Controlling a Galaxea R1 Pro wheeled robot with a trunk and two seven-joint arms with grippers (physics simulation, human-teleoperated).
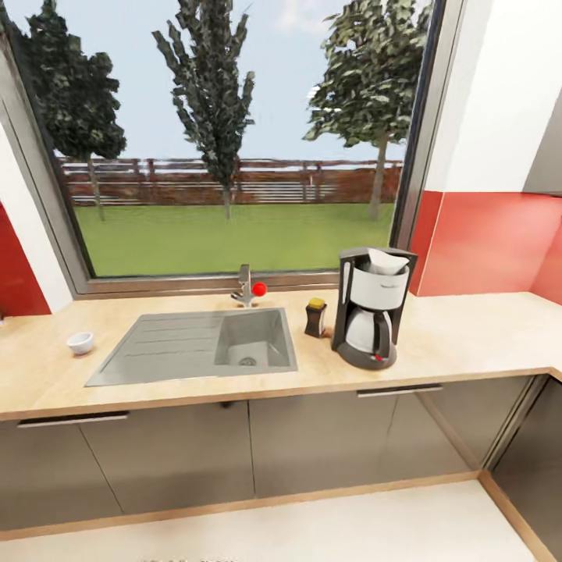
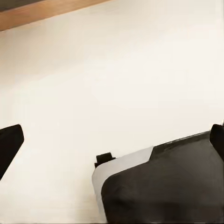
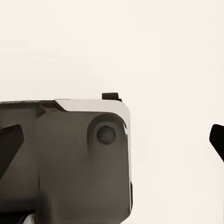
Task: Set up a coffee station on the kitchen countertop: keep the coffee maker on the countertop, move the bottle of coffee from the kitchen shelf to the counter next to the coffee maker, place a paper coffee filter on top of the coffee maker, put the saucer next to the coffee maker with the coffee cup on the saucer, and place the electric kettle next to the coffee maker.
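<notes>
The coffee maker (image 1: pixel 370 314) stands on the kitchen countertop (image 1: pixel 460 336), right of the sink. A white paper coffee filter (image 1: pixel 387 261) sits in its open top. The bottle of coffee (image 1: pixel 315 317), dark with a yellow cap, stands just left of the machine. A small white coffee cup (image 1: pixel 80 342) rests directly on the worktop at the far left. The saucer, the electric kettle and the kitchen shelf are out of view. My left gripper (image 2: pixel 112 142) and right gripper (image 3: pixel 112 140) are open, fingertips wide apart, with nothing between them, pointing down at the pale floor.
A grey sink (image 1: pixel 195 347) with a faucet (image 1: pixel 244 286) and a red knob (image 1: pixel 259 289) is set into the worktop below a large window. Dark cabinet fronts (image 1: pixel 312 437) run underneath. The counter turns a corner at the right. My dark base (image 3: pixel 70 158) shows below the grippers.
</notes>
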